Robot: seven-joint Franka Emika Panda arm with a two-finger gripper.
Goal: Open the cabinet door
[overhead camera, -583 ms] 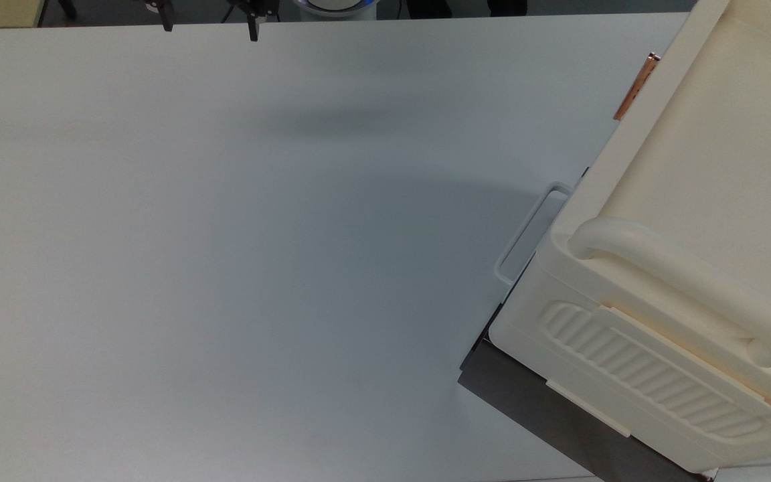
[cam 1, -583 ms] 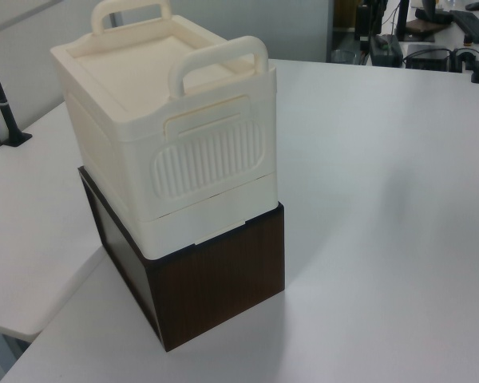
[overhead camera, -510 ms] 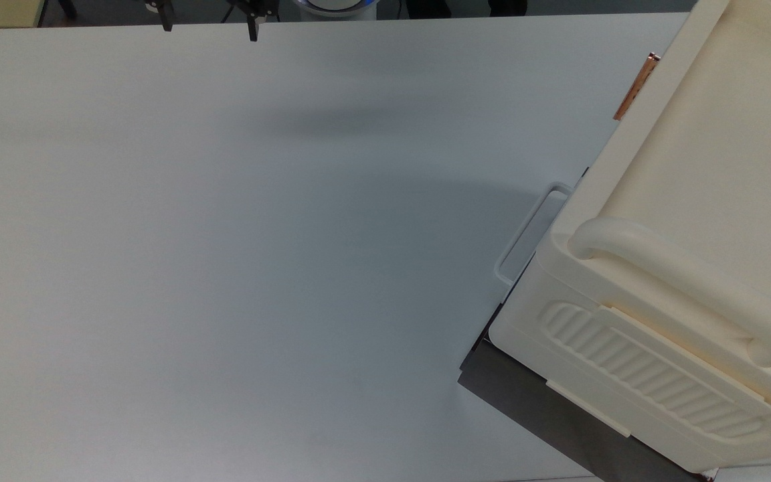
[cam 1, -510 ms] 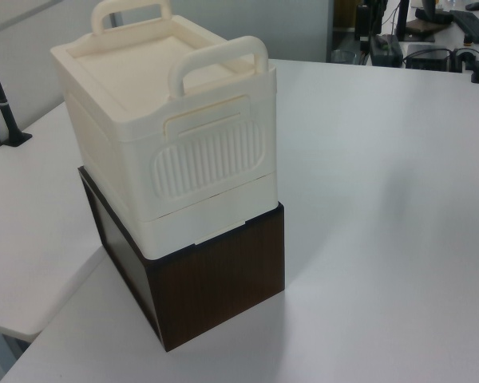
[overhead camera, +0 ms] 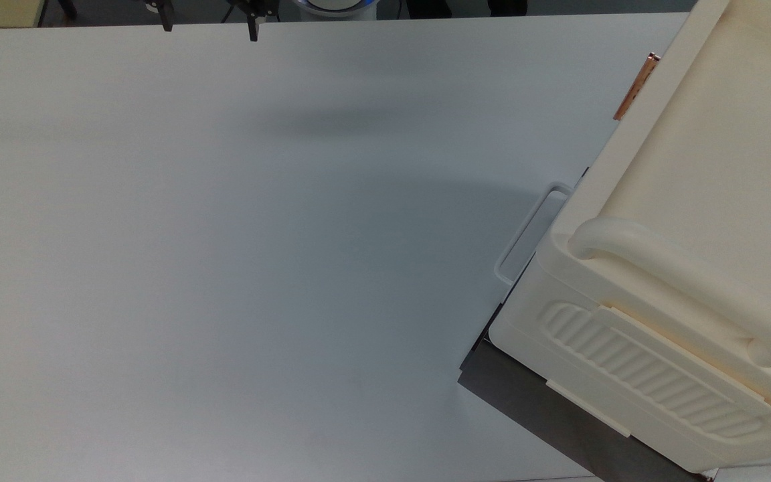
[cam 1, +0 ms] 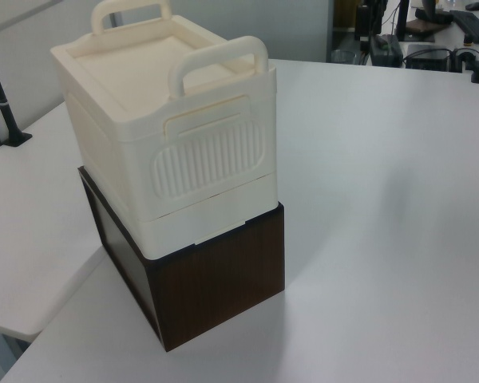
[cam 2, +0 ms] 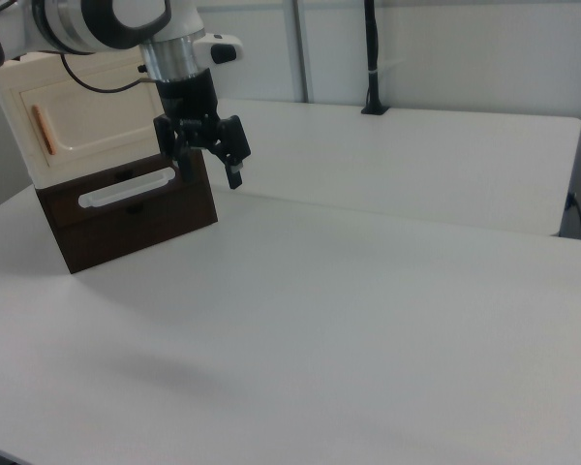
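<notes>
The cabinet door (cam 2: 92, 116) is a cream panel with a recessed inset, facing forward in the right view and standing flush with the cabinet front. Its copper-orange bar handle (cam 2: 45, 131) runs upright near the door's left edge in the right view. From above, the handle (overhead camera: 635, 87) shows as a thin strip at the cabinet's edge. My gripper (cam 2: 204, 172) hangs open high over the table's edge, only overlapping the cabinet's right corner in the right view, well apart from the door, with nothing between its fingers. Its two black fingertips (overhead camera: 252, 30) poke in at the top view's upper edge.
The cream cabinet (cam 1: 168, 136) with two tubular top handles (cam 1: 218, 60) sits on a dark brown wooden box (cam 1: 215, 279) that has a white drawer handle (cam 2: 126, 187). The white table (overhead camera: 225, 268) stretches wide around them. A black pole (cam 2: 371, 58) stands clamped at the far edge.
</notes>
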